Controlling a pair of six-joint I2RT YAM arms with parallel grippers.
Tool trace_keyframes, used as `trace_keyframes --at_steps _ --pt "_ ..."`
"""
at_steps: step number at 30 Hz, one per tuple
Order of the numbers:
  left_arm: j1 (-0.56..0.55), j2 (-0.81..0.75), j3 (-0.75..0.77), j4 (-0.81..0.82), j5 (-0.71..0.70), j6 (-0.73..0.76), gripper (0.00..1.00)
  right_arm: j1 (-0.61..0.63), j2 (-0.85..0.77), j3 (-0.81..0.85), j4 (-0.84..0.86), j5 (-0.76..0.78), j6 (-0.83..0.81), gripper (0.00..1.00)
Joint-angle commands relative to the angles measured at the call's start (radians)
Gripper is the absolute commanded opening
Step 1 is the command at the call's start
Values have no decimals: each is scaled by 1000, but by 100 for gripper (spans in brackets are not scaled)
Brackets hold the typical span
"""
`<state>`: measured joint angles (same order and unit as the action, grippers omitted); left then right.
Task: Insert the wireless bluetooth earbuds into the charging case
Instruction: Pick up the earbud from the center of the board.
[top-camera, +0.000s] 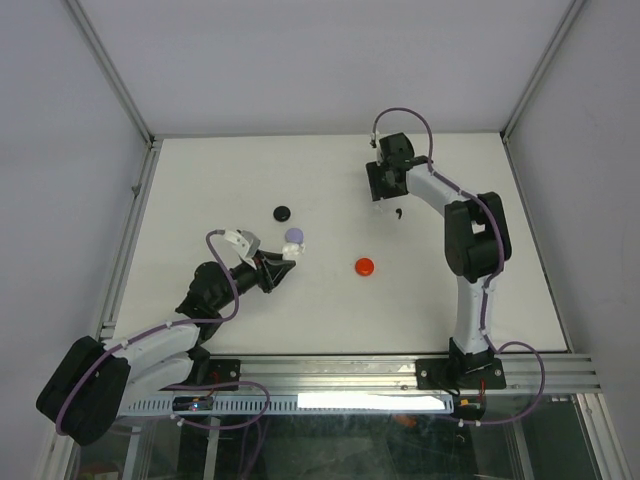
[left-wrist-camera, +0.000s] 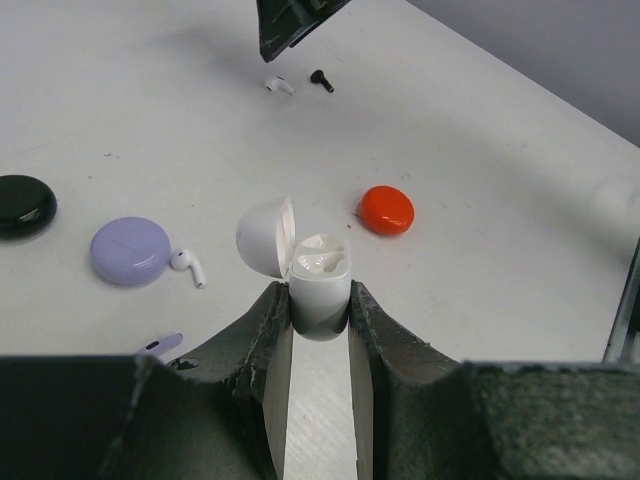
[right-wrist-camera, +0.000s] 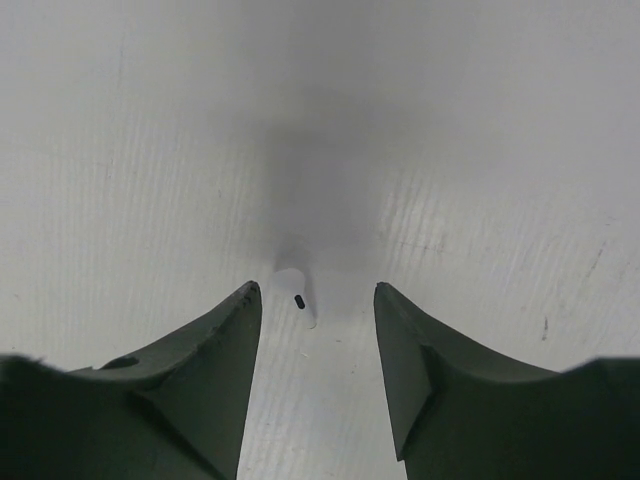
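My left gripper (left-wrist-camera: 320, 300) is shut on a white charging case (left-wrist-camera: 320, 285), held upright with its lid hinged open to the left. In the top view this case (top-camera: 293, 252) sits at the left gripper (top-camera: 287, 260) near mid-table. My right gripper (right-wrist-camera: 318, 292) hangs open just over the table, with a white earbud (right-wrist-camera: 296, 290) lying between its fingertips, closer to the left one and untouched. A black earbud (top-camera: 399, 212) lies just right of the right gripper (top-camera: 385, 205). Another white earbud (left-wrist-camera: 188, 266) and a purple earbud (left-wrist-camera: 160, 346) lie near the left gripper.
Three round closed cases lie on the white table: black (top-camera: 283, 212), purple (top-camera: 293, 236) and red (top-camera: 364, 266). White walls with metal corner posts enclose the table on the left, back and right. An aluminium rail (top-camera: 350, 372) runs along the near edge.
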<state>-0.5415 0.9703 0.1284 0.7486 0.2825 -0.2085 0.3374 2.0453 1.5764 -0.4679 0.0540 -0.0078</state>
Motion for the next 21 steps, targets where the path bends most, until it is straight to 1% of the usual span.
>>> trace_keyframes --at_steps 1,4,18,21 --pt "7 3 33 76 77 38 0 0 42 78 -66 -64 -26 51" --pt "6 10 36 78 93 42 0 -1 67 98 -78 -84 -26 48" --pt "6 38 50 78 131 43 0 0 169 188 -187 -66 -37 41" --pt "6 33 48 77 131 45 0 1 178 191 -199 -54 -37 37"
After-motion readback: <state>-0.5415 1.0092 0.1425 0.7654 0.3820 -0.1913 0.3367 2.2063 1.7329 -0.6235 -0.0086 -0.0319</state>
